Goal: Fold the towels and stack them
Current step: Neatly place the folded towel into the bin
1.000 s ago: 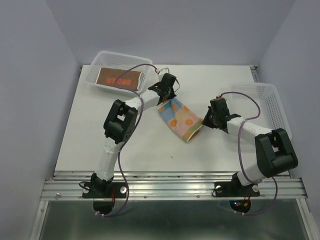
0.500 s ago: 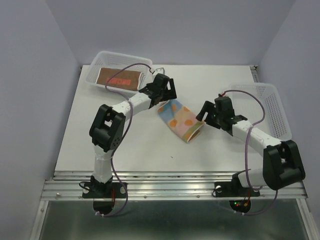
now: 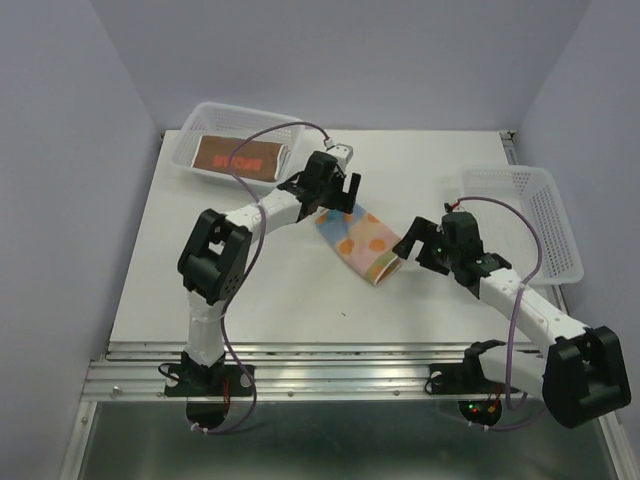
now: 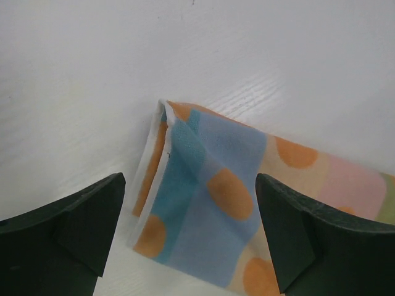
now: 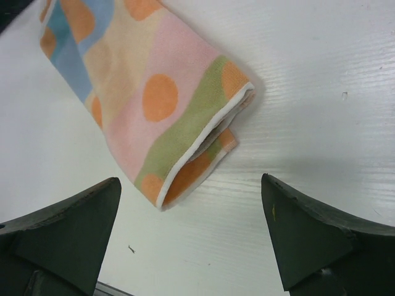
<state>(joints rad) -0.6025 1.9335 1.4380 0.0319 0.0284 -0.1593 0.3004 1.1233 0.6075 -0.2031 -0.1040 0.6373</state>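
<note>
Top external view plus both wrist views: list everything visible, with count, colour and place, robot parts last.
dotted towel: 1, pastel blue, pink and green with orange dots, folded, mid-table between the grippers
brown-red towel: 1, brown-red with lighter print, inside the far-left basket
far-left basket: 1, white mesh, far left corner of the table
right basket: 1, white mesh, right edge of the table
table: 1, white, under everything
left gripper: 1, black, open, over the dotted towel's far end
right gripper: 1, black, open, at the dotted towel's near end
</note>
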